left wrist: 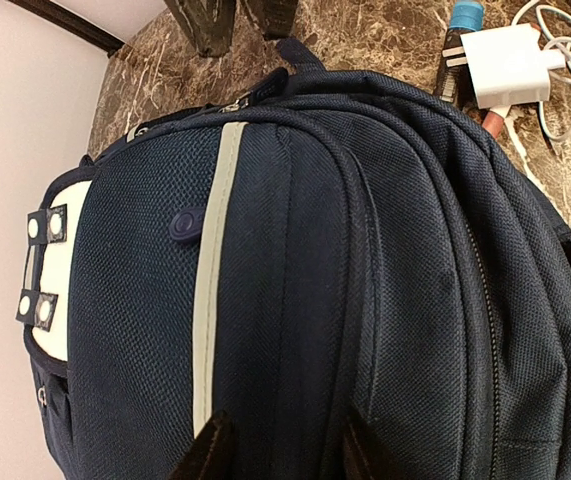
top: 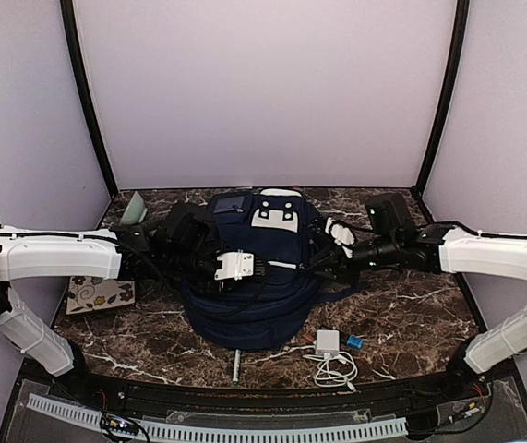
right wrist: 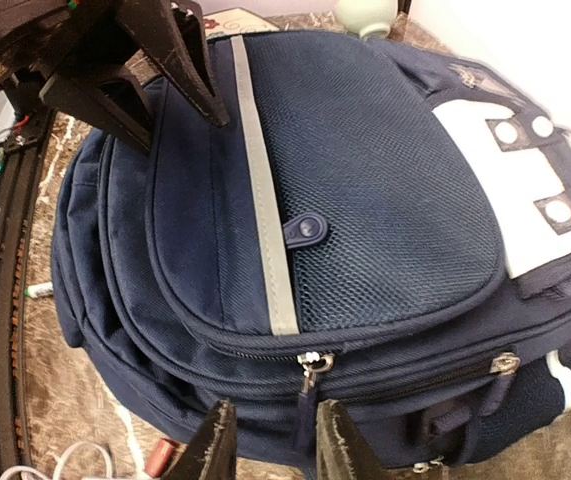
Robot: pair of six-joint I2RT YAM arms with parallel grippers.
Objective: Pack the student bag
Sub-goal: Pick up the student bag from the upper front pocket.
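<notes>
Zip pull inside narrow R pincer; L pincer astride student bag (grip unclear).

a large navy blue fabric backpack lies ahead of the left jaws, a fabric ridge between their parted tips. its pale stripe runs ahead from the left tip. far ahead right, a white charger plug rests on the dark marble surface.

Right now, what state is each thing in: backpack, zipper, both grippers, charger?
backpack: lying front-up, compartments look zipped shut
left gripper: fingers apart on the backpack, grip unclear
right gripper: open around the zipper pull
zipper pull: hanging free, not pinched
charger: unplugged, cable loosely coiled
</notes>
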